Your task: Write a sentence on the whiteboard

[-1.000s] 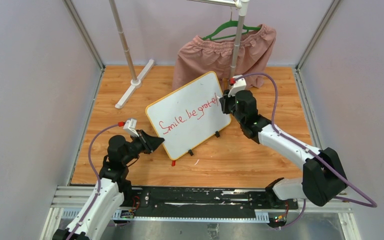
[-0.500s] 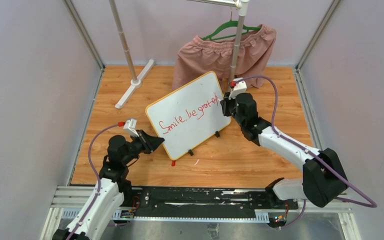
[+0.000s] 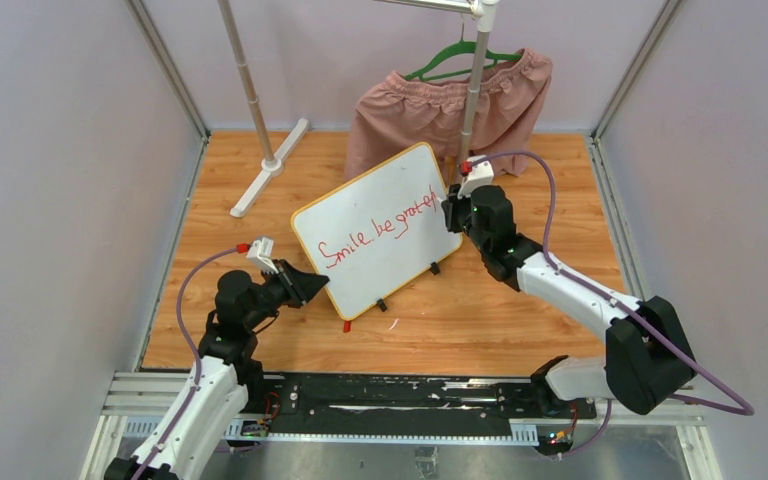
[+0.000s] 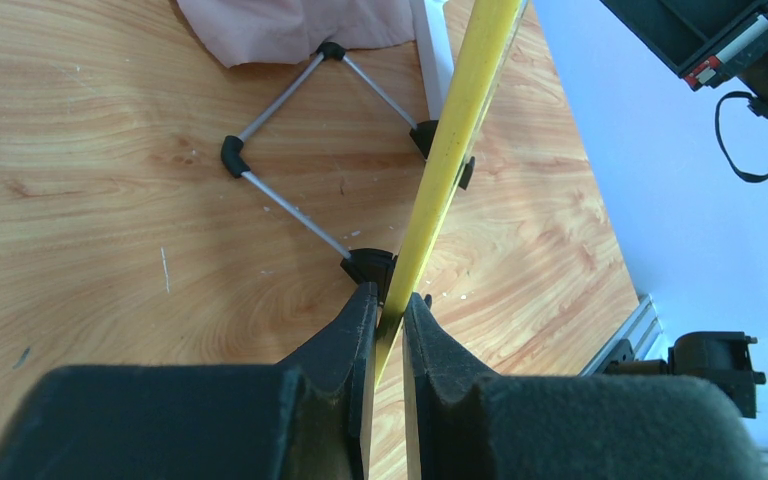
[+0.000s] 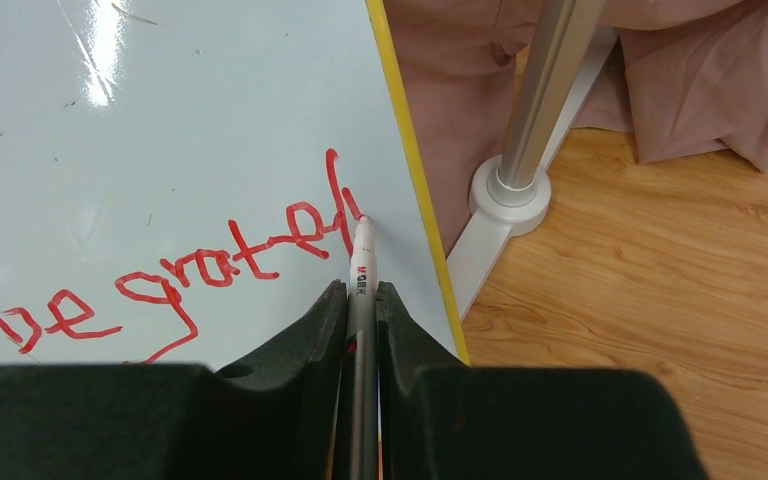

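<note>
The whiteboard stands tilted on the wooden floor, white with a yellow rim. The sentence in red cursive reads "Smile, be gratef" up to the board's right edge. My left gripper is shut on the board's lower left rim; the left wrist view shows the yellow rim edge-on between the left gripper's jaws. My right gripper is shut on a grey marker. Its white tip touches the board at the last red letter.
Pink shorts hang on a green hanger from a white rack behind the board; one rack post foot sits close to the board's right edge. Another rack pole stands at the back left. A small red piece lies below the board.
My right gripper with the marker has shifted slightly at the last letter. The left arm and the board have kept still.
</note>
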Controlling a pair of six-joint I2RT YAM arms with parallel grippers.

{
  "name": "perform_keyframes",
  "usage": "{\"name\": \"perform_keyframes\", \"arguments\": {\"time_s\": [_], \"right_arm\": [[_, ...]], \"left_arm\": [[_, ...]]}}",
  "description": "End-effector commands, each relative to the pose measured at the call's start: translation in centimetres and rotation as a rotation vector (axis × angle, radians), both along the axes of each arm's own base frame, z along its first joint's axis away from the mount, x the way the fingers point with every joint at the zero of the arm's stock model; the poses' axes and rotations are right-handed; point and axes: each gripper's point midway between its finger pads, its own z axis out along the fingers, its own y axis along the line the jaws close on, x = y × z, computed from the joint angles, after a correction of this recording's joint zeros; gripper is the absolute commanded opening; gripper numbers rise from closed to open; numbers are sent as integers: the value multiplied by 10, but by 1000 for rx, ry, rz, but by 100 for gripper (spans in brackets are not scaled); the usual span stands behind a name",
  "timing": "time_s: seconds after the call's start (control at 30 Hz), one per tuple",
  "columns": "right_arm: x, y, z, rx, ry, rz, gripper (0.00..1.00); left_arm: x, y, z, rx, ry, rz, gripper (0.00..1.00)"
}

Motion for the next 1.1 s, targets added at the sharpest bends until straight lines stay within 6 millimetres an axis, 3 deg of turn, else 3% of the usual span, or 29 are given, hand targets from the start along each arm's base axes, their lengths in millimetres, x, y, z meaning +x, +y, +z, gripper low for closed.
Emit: {"name": "perform_keyframes", "arguments": {"time_s": [0.0, 0.7, 1.07], "right_arm": [[10, -8, 10, -4, -12, -38, 0], [20, -3, 29, 3, -44, -29, 0], [13, -4, 14, 7, -15, -24, 0]], "left_arm": [[-2, -1, 0, 9, 21, -6, 0], [-2, 0, 0, 9, 21, -4, 0], [-2, -1, -1, 10, 21, -5, 0]]}}
